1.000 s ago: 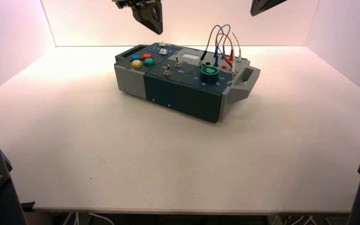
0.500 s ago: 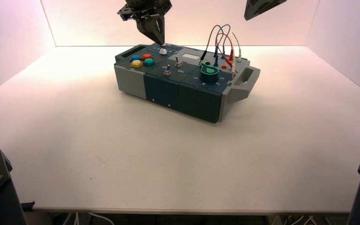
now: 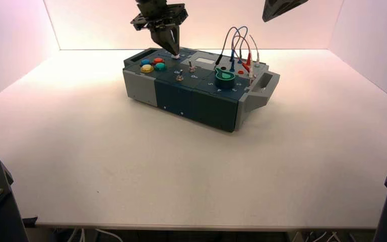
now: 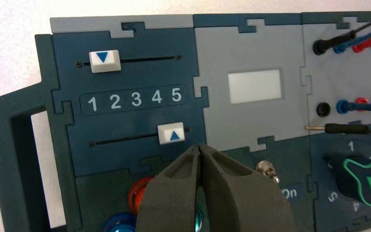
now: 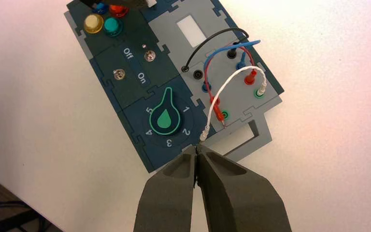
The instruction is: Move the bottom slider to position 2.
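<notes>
The bottom slider (image 4: 171, 133) is a small white knob with a blue triangle on the dark blue panel's track nearer the coloured buttons. Its triangle points at about 5 on the number strip (image 4: 135, 99). My left gripper (image 4: 200, 146) is shut and empty, its tips just short of that knob on the button side, not touching it. In the high view the left gripper (image 3: 173, 50) hangs low over the box's (image 3: 196, 98) far left corner, where the knob (image 3: 177, 55) peeks out by the tips. My right gripper (image 5: 195, 147) is shut and held high.
The twin white slider (image 4: 104, 61) on the farther track stands between 1 and 2. Coloured buttons (image 4: 137, 193) lie under my left fingers. A metal toggle (image 4: 266, 169), a green knob (image 4: 367, 179), a grey display (image 4: 254, 86) and plugged wires (image 3: 239, 45) lie rightwards.
My left gripper has come down and slightly rightwards, from high above the box to just over the slider panel. The right arm has moved slightly.
</notes>
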